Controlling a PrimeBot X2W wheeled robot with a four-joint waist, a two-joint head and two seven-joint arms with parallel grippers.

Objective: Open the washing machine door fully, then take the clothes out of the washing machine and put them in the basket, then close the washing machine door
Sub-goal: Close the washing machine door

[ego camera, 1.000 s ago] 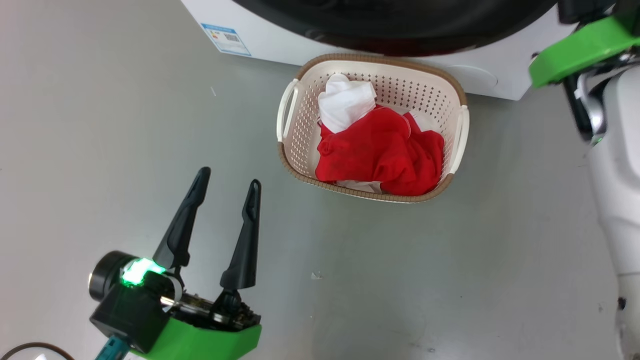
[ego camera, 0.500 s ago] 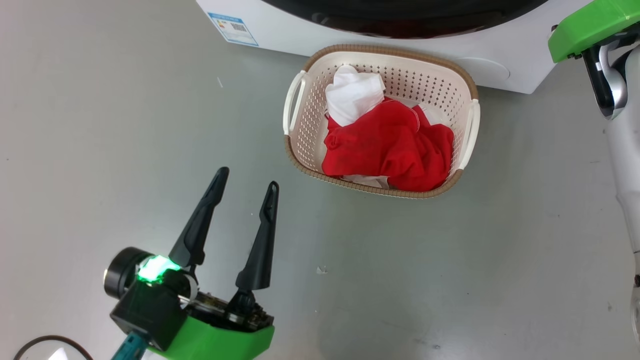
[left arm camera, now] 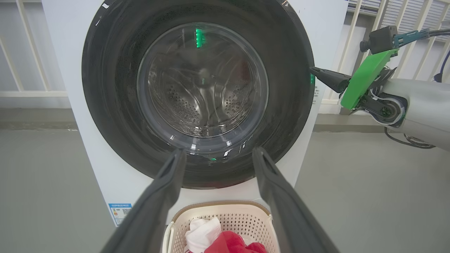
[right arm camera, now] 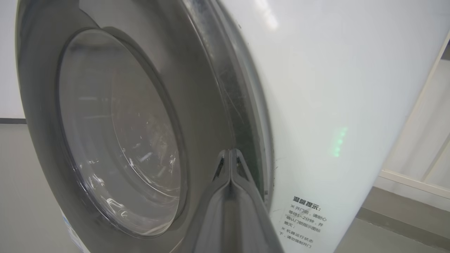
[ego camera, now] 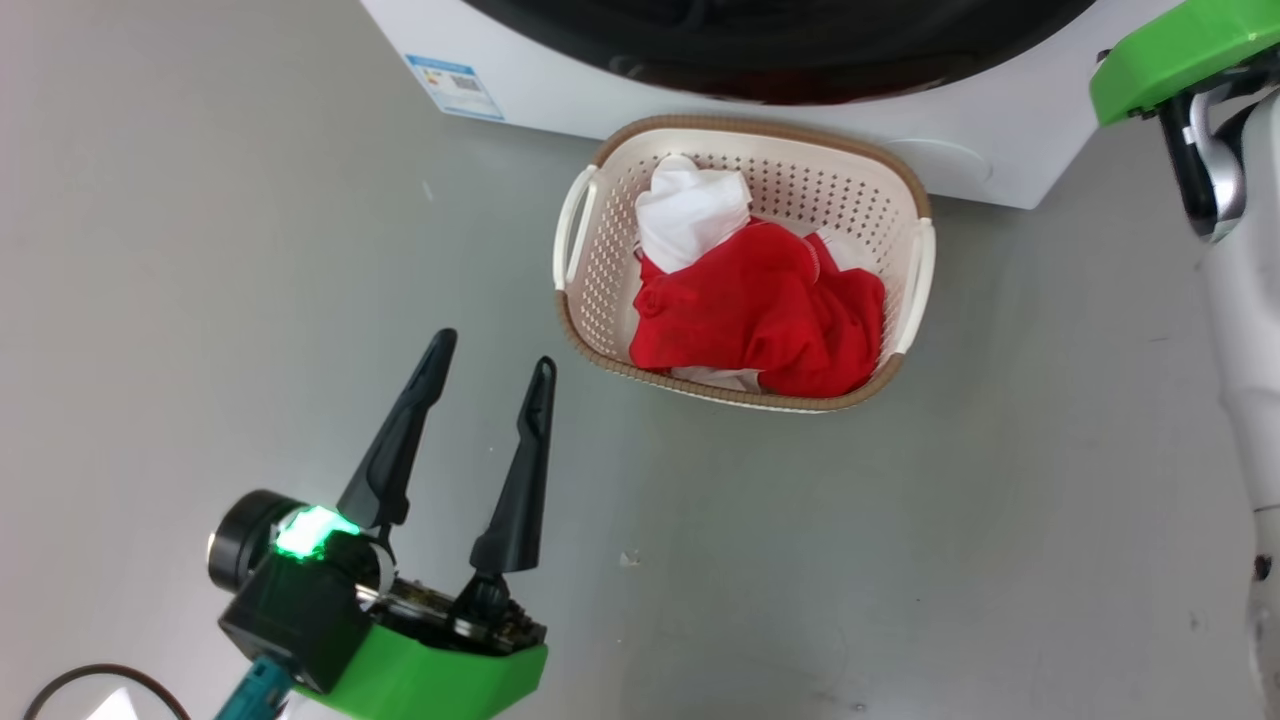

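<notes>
I find my left gripper [ego camera: 495, 350] with fingers spread wide, holding nothing. The basket [ego camera: 598, 310] stands ahead and to its right, with red and white clothes [ego camera: 760, 315] inside. My right gripper [right arm camera: 230, 151] is pressed together, its tips at the rim of the washing machine door [right arm camera: 211, 88], which appears seated against the washing machine [right arm camera: 316, 88].

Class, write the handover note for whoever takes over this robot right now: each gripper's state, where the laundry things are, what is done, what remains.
Left gripper: open, empty, above the floor, left of the basket.
Right gripper: shut, holding nothing, tips at the right edge of the washing machine door.
Clothes: red and white pieces in the basket, before the washing machine.
Done: drum looks empty; door lies against the machine's front.
Left: press the door home if unlatched; the pictures do not settle that.
</notes>
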